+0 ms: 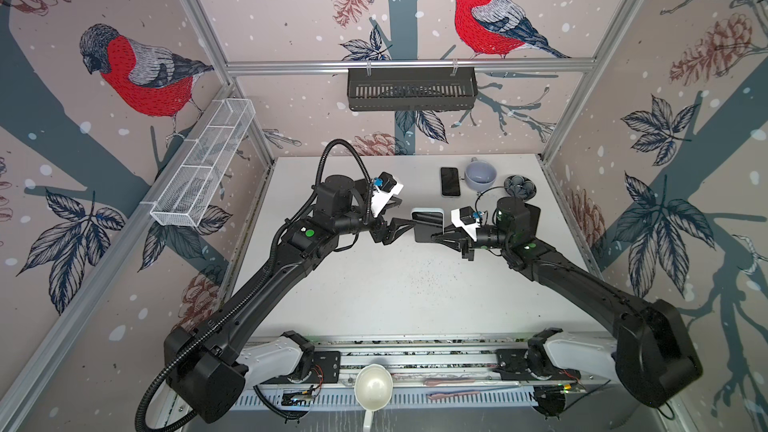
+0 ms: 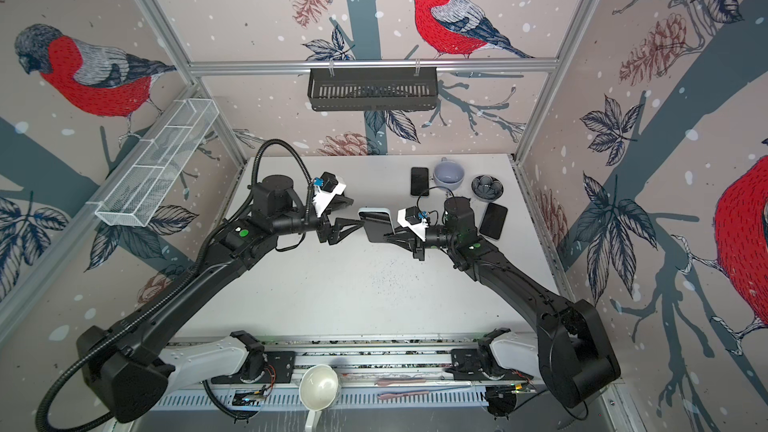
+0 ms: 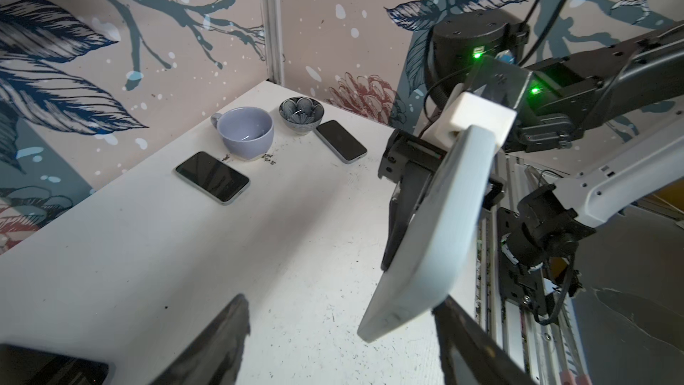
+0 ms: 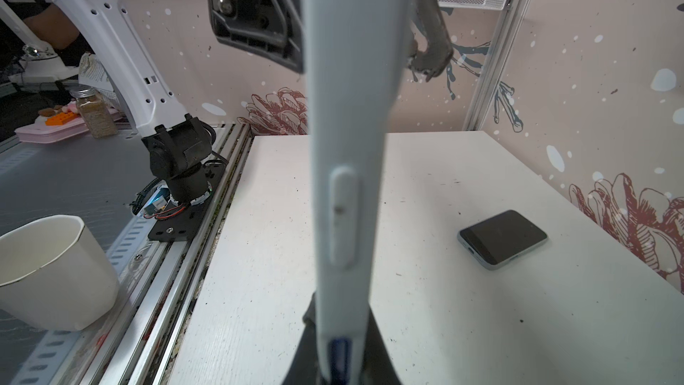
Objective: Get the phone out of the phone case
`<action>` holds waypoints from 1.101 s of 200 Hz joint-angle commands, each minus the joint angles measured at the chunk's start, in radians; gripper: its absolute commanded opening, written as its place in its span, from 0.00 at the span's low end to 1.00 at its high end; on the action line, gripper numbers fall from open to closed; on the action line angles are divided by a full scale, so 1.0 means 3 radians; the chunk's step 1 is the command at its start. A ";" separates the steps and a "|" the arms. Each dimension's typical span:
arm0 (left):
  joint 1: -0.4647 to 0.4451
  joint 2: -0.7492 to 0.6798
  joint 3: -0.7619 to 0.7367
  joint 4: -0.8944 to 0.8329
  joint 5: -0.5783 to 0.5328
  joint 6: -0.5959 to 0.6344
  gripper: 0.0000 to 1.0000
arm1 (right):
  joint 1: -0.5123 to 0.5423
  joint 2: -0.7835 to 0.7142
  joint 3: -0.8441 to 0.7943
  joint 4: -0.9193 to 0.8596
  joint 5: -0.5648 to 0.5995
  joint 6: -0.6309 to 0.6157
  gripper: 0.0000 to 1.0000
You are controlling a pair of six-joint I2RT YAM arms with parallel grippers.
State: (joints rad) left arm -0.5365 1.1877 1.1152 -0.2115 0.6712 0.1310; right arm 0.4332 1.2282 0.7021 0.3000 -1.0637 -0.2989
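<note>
Near the mug (image 1: pixel 481 175), clear of the surface (image 1: pixel 374 284): phone (image 1: pixel 424 229) seated in phone case (image 3: pixel 436 224), case pinched edge-on in clamped right hand (image 1: pixel 436 238), left hand (image 1: pixel 405 229) part-open straddling its free edge; likely slip or drop from off-centre left squeeze levering that thin grip.

- Walls (image 1: pixel 291 14) on three sides carry pale pink wallpaper with red-breasted birds (image 1: pixel 486 18), pine cones, dark leaves and grey-blue branches.
- An aluminium frame (image 1: pixel 407 65) runs up the corners and across the back wall.
- A black basket (image 1: pixel 411 89) hangs from the back bar.
- A wire basket (image 1: pixel 203 164), white, hangs on the left bar.
- A white table (image 1: pixel 353 284), speckled with dark crumbs, fills the booth.
- A grey surface (image 4: pixel 74 179) lies beyond its front edge.
- Light is even, shadows soft.
</note>
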 commanded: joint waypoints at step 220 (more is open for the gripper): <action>-0.0058 0.0168 -0.0005 -0.0088 0.0710 0.0144 0.00 | 0.0079 0.0273 -0.0027 0.0150 0.0159 -0.0098 0.08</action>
State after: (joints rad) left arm -0.5526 1.2541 1.1282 -0.2539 0.8841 0.2390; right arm 0.4591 1.3060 0.6937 0.2741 -1.1046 -0.3397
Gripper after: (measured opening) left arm 0.124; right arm 0.123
